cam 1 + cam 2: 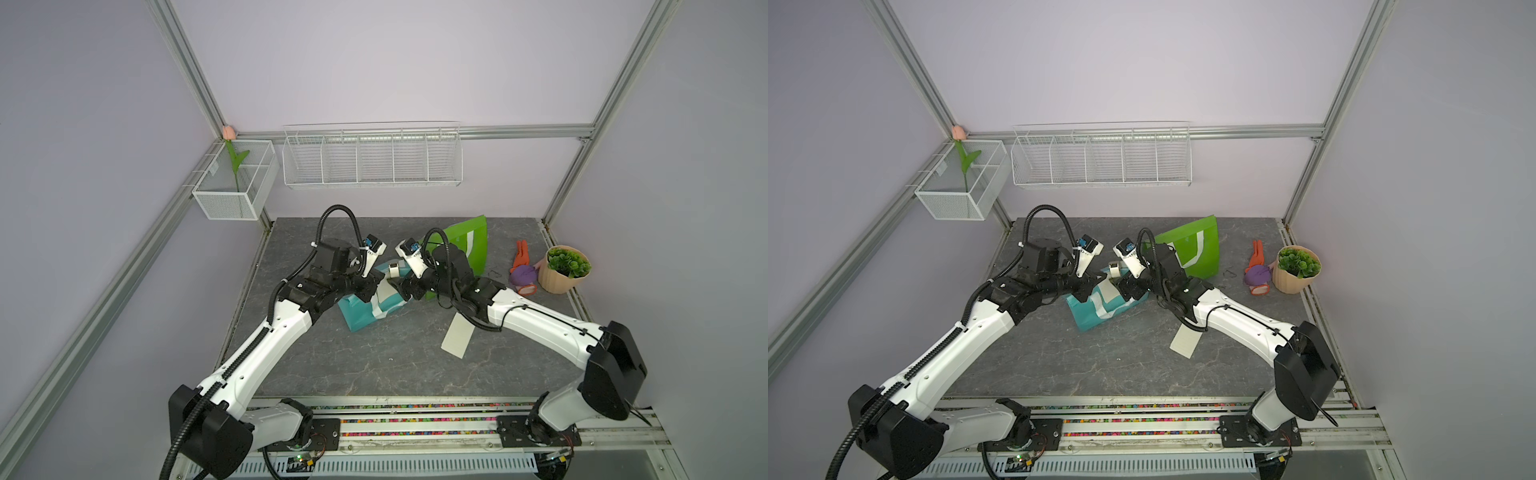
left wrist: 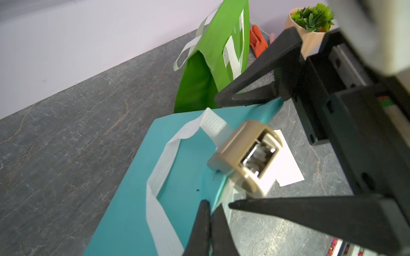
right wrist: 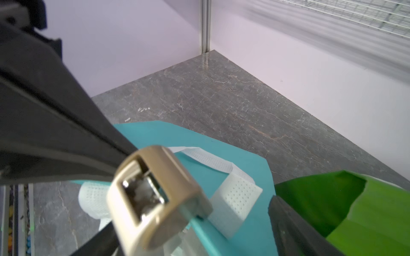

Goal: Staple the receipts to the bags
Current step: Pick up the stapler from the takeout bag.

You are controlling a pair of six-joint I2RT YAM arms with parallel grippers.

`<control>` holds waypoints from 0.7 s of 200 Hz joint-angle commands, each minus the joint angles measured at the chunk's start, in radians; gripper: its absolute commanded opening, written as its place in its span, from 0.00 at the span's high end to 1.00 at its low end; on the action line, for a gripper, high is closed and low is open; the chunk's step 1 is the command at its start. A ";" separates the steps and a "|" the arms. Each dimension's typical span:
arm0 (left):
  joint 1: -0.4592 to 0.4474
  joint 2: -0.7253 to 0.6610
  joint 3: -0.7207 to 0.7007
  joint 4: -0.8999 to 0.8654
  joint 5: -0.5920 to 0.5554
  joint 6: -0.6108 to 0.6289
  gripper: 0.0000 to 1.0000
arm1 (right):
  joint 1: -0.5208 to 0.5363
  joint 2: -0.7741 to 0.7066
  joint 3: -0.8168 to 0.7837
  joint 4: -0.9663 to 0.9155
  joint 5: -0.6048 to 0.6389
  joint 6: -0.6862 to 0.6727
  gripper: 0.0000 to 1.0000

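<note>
The teal bag lies flat mid-table. My left gripper is shut on its edge. A beige stapler sits clamped on that same edge. One pale receipt lies under it. Around the stapler, my right gripper is open, its fingers standing apart from it on either side. The green bag stands upright behind the right arm. A second receipt lies flat on the table beneath the right forearm.
A beige plant pot stands at the table's right edge, with orange and purple items beside it. A wire rack hangs on the back wall. A mesh box with a tulip hangs at the back left.
</note>
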 commanded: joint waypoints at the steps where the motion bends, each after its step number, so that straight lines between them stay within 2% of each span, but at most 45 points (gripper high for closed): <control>1: 0.003 -0.003 0.005 0.059 0.024 -0.042 1.00 | 0.000 0.002 0.033 0.048 0.067 0.127 0.01; 38: 0.007 0.013 0.008 0.067 0.040 -0.088 1.00 | 0.006 0.010 -0.010 0.150 0.040 0.194 0.13; 52: 0.011 0.025 0.011 0.064 0.042 -0.092 1.00 | 0.008 0.021 -0.003 0.137 0.064 0.214 0.25; 64: 0.011 0.035 0.015 0.058 0.044 -0.094 1.00 | 0.008 0.021 -0.008 0.147 0.048 0.215 0.30; 73: 0.011 0.038 0.015 0.053 0.044 -0.094 1.00 | 0.010 0.014 -0.015 0.156 0.049 0.218 0.29; 82: 0.011 0.040 0.012 0.050 0.041 -0.092 1.00 | 0.012 0.008 -0.026 0.171 0.053 0.215 0.17; 87: 0.010 0.039 0.009 0.052 0.040 -0.092 1.00 | 0.013 0.005 -0.027 0.173 0.049 0.208 0.16; 96: 0.011 0.037 0.004 0.058 0.026 -0.093 1.00 | 0.014 0.005 -0.021 0.169 0.042 0.198 0.26; 113: 0.011 0.043 0.010 0.047 0.008 -0.089 1.00 | 0.015 0.005 -0.009 0.170 0.045 0.196 0.55; 140: 0.011 0.049 0.024 0.025 0.005 -0.088 1.00 | 0.017 0.011 0.016 0.148 0.059 0.177 0.56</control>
